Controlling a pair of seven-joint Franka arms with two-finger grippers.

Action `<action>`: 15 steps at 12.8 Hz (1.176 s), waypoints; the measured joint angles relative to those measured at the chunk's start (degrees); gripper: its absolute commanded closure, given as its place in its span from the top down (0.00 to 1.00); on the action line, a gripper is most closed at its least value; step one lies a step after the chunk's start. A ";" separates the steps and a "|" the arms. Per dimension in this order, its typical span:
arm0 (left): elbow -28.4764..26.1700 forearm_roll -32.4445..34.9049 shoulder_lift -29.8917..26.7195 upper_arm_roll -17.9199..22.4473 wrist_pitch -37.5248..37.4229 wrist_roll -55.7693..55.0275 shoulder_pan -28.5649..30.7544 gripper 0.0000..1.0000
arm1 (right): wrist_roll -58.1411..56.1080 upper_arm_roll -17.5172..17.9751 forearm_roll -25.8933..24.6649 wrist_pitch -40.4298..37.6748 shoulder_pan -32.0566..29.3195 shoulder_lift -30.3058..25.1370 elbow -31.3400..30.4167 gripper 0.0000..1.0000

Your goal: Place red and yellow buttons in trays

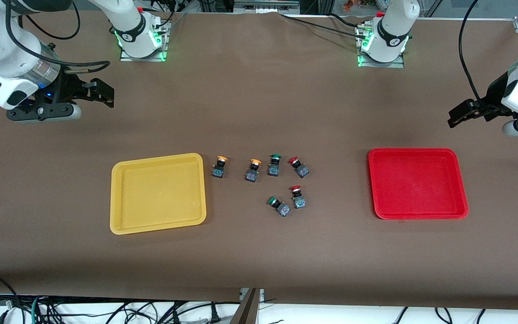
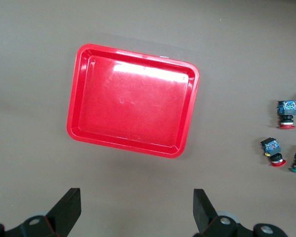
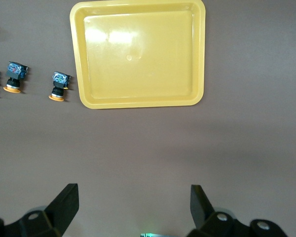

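Note:
Two yellow-capped buttons [image 1: 220, 166] [image 1: 252, 170] and two red-capped buttons [image 1: 299, 167] [image 1: 297, 197] lie on the table between the yellow tray [image 1: 158, 158] and the red tray [image 1: 416, 153]. Both trays hold nothing. My right gripper [image 1: 102, 93] is open and empty, up over bare table near the right arm's end. Its wrist view shows the yellow tray [image 3: 138, 101] and the yellow buttons [image 3: 59, 85] [image 3: 15, 76]. My left gripper [image 1: 459, 113] is open and empty over the left arm's end. Its wrist view shows the red tray [image 2: 133, 145] and the red buttons [image 2: 287, 113] [image 2: 273, 150].
Two green-capped buttons [image 1: 274, 165] [image 1: 279, 206] lie among the others, one beside a red button nearer the front camera. The arm bases [image 1: 142, 40] [image 1: 382, 45] stand at the table's edge farthest from the front camera. Cables hang below the table's nearest edge.

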 measured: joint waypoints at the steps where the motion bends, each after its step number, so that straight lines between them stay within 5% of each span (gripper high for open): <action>1: 0.00 0.00 0.00 0.00 0.00 0.00 0.00 1.00 | 0.01 0.03 0.00 -0.03 -0.01 -0.01 0.00 1.00; 15: 0.13 0.00 0.00 0.08 0.00 0.00 0.02 1.00 | 0.09 0.71 -2.15 -0.67 -0.02 -0.04 0.05 1.00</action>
